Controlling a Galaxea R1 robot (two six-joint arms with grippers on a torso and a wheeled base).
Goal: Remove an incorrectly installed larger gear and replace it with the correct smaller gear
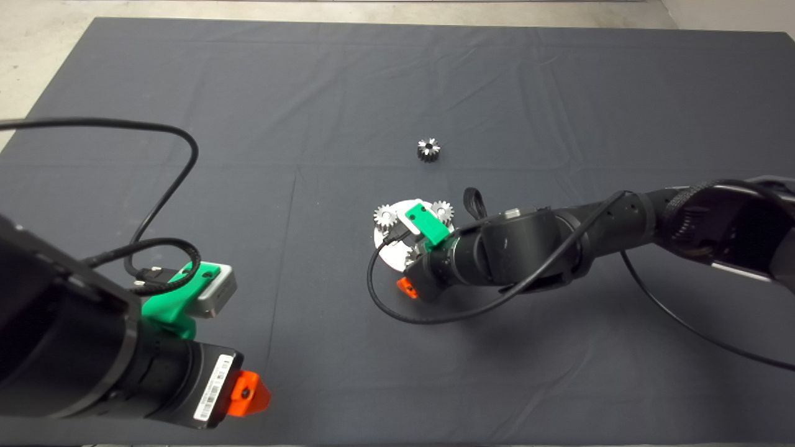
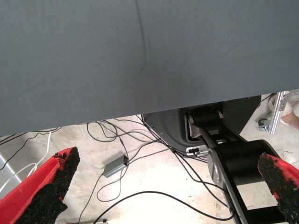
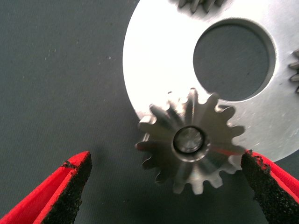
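The larger gear sits on a peg at the rim of a round white plate. It is silver, with flared teeth. My right gripper is open just over it, one finger on each side, not touching. In the head view the right gripper covers the plate and hides most of that gear. The smaller gear lies alone on the mat beyond the plate. My left gripper is parked at the lower left, open and empty.
Two pale silver gears stand on the plate's far side. The plate has a large round hole. The right arm's cable loops above the mat. The left wrist view shows the mat's edge and floor cables.
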